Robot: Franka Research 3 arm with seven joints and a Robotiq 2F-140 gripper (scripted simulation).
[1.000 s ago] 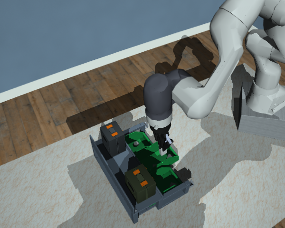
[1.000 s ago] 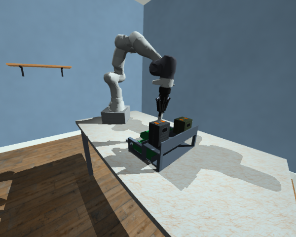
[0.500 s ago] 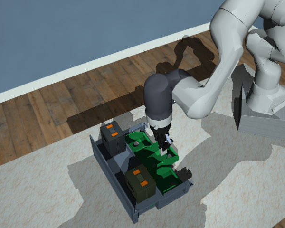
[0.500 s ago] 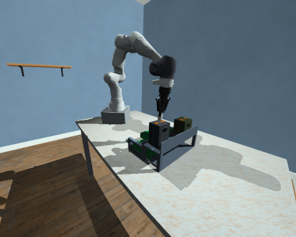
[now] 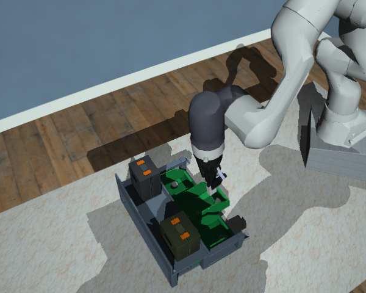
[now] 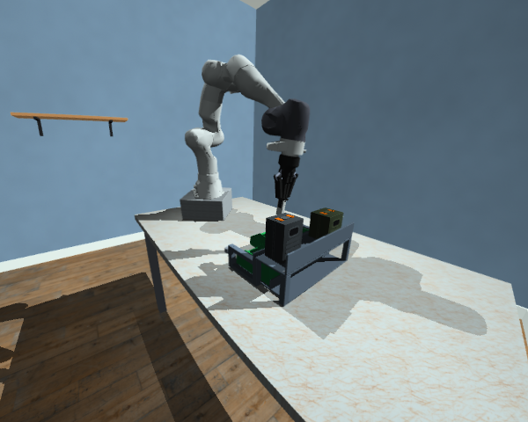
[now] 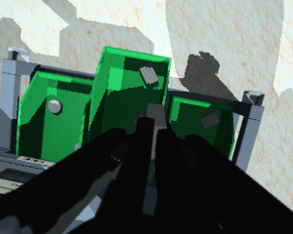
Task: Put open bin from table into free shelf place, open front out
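The middle green bin (image 5: 216,209) (image 6: 257,239) (image 7: 116,78) is between its neighbours on the grey shelf (image 5: 145,234) (image 6: 319,250) (image 7: 10,93). Its front stands higher and farther out than theirs, over the lip, so it looks tilted front-up. A grey part (image 7: 147,74) lies in it. My gripper (image 5: 211,189) (image 6: 280,209) (image 7: 154,116) is shut, fingers close together with a light grey, bar-like piece seen between them. Its tips are over or just inside this bin, near its right wall in the wrist view; contact cannot be told. The bin's rear is hidden by the fingers in the wrist view.
A left bin (image 5: 177,174) (image 7: 65,117) with a round part (image 5: 174,184) (image 7: 55,106) and a right bin (image 5: 212,220) (image 7: 190,117) flank it. A dark grey box (image 5: 145,182) (image 6: 282,238) and an olive box (image 5: 183,236) (image 6: 323,223) stand on the shelf's rear board.
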